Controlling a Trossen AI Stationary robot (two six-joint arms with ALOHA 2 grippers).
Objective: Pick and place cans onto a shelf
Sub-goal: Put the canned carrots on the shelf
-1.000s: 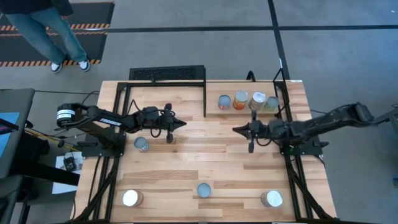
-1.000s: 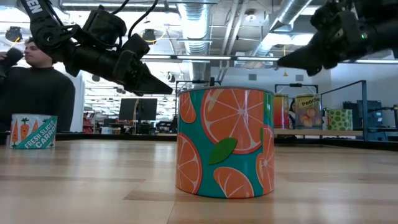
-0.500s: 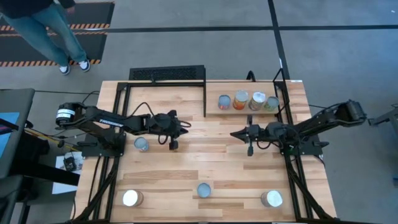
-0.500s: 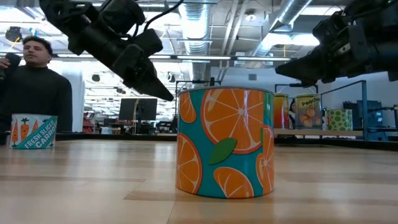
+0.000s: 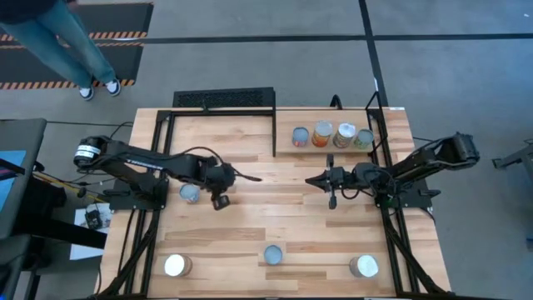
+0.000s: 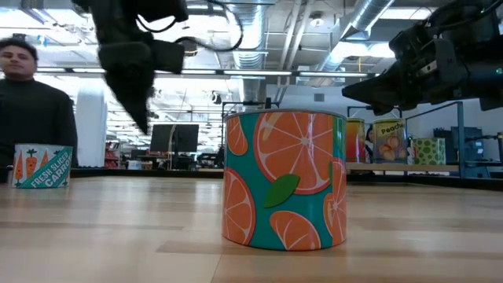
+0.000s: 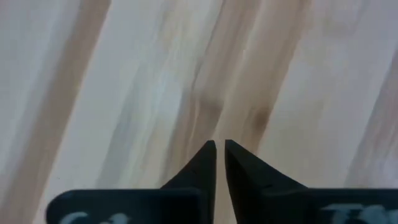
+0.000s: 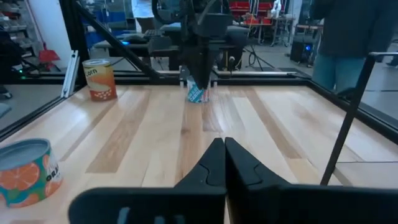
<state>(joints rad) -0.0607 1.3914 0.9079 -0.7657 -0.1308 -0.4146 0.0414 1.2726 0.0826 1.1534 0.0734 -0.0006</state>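
My left gripper (image 5: 250, 177) is shut and empty over the middle of the table, tipped steeply down at the bare wood (image 7: 219, 149); in the low view (image 6: 144, 122) it points down. A carrot-label can (image 5: 190, 193) stands just left of it. My right gripper (image 5: 310, 180) is shut and empty, level, right of centre (image 8: 221, 144). Three cans stand along the near edge: a white-topped can (image 5: 176, 266), an orange-patterned can (image 5: 273, 254) (image 6: 284, 181) and a silvery-topped can (image 5: 364, 267). Several cans (image 5: 322, 133) stand on the shelf (image 5: 333, 148) at the back right.
A black wire rack (image 5: 225, 98) stands at the back left, with a black upright post (image 5: 275, 133) beside the shelf. Black frame rails (image 5: 141, 242) run along both table sides. A person (image 6: 27, 94) stands beyond the table's left side.
My left gripper has moved toward the table's near left and tipped from a slant to pointing steeply down, staying shut. My right gripper has edged toward the table's left and near edge, staying shut and level. The cans have not moved.
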